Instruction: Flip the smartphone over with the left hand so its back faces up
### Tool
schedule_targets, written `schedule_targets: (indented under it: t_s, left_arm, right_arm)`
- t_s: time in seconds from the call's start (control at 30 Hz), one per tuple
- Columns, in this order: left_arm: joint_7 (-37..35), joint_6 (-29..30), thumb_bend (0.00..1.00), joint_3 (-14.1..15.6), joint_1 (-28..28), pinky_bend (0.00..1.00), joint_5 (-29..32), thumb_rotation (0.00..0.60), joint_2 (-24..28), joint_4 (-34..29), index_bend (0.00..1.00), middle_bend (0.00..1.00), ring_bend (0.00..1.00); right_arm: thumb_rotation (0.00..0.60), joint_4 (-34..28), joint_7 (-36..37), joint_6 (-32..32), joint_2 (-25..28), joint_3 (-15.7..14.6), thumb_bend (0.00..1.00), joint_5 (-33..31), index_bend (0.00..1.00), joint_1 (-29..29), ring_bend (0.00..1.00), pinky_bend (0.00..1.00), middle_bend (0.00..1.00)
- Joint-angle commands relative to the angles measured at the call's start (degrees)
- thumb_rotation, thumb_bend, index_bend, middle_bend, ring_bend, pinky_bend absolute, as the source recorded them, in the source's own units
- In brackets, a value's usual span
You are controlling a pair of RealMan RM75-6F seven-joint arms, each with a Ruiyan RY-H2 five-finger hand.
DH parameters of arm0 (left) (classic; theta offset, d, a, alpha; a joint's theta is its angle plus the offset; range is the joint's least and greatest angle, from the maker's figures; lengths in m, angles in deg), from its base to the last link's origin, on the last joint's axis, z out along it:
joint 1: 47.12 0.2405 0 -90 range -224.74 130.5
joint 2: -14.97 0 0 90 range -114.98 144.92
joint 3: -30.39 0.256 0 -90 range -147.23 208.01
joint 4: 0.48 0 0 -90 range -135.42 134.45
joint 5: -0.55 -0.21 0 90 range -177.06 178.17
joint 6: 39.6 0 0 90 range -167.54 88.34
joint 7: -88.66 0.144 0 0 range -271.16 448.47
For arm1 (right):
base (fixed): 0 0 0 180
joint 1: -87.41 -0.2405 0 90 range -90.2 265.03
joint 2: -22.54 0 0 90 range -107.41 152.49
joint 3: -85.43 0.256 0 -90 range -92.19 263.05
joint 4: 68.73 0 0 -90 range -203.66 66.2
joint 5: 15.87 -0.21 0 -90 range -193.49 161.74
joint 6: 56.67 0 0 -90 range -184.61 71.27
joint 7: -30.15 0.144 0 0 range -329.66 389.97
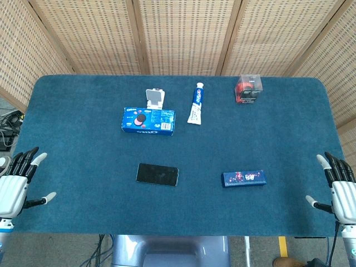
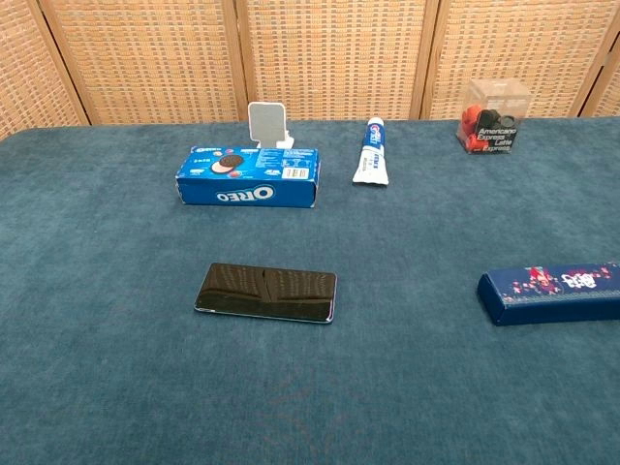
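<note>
The smartphone (image 1: 157,174) (image 2: 266,292) lies flat on the blue table cloth, its dark glossy screen facing up, near the front middle. My left hand (image 1: 16,183) hangs at the table's left front edge, fingers spread and holding nothing, well to the left of the phone. At the right front edge my right hand (image 1: 340,189) is likewise spread and empty. Neither hand shows in the chest view.
Behind the phone lies a blue Oreo box (image 1: 148,120) (image 2: 249,177) with a white phone stand (image 1: 155,98) (image 2: 266,123) behind it. A toothpaste tube (image 1: 196,103) (image 2: 372,152), a clear box with red contents (image 1: 248,89) (image 2: 493,116) and a dark blue box (image 1: 243,178) (image 2: 552,292) lie further right.
</note>
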Motion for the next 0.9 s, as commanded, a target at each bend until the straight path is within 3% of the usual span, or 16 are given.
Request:
schedule_targets:
  t_s: [0.03, 0.3, 0.5, 0.67, 0.9]
  left_arm:
    - [0.1, -0.4, 0.00, -0.2, 0.1, 0.00, -0.1, 0.600, 0.1, 0.1, 0.00, 0.00, 0.00]
    - [2.7, -3.9, 0.00, -1.1, -2.7, 0.00, -3.5, 0.600, -1.3, -0.8, 0.00, 0.00, 0.00]
    - [7.5, -14.3, 0.00, -3.1, -11.1, 0.00, -8.1, 0.600, -8.7, 0.1, 0.00, 0.00, 0.00]
    - [16.0, -24.6, 0.03, -6.3, -16.9, 0.00, -2.5, 0.600, -18.1, 2.5, 0.11, 0.00, 0.00]
    - [24.6, -32.4, 0.16, -9.7, -22.1, 0.00, 5.8, 0.600, -28.0, 7.7, 0.17, 0.00, 0.00]
  right_arm:
    - [0.600, 0.0, 0.0, 0.0, 0.0, 0.0, 0.00, 0.0, 0.05, 0.0, 0.00, 0.00, 0.00]
    - [0.600, 0.2, 0.4, 0.6, 0.0, 0.0, 0.00, -0.5, 0.05, 0.0, 0.00, 0.00, 0.00]
    - [0.600, 0.5, 0.5, 1.1, 0.0, 0.3, 0.00, -1.4, 0.05, -0.2, 0.00, 0.00, 0.00]
    - [0.600, 1.6, 0.3, 2.6, -0.5, 0.8, 0.00, -3.3, 0.05, -0.6, 0.00, 0.00, 0.00]
    - [0.600, 2.4, 0.0, 3.6, -1.0, 1.0, 0.00, -4.2, 0.05, -0.9, 0.00, 0.00, 0.00]
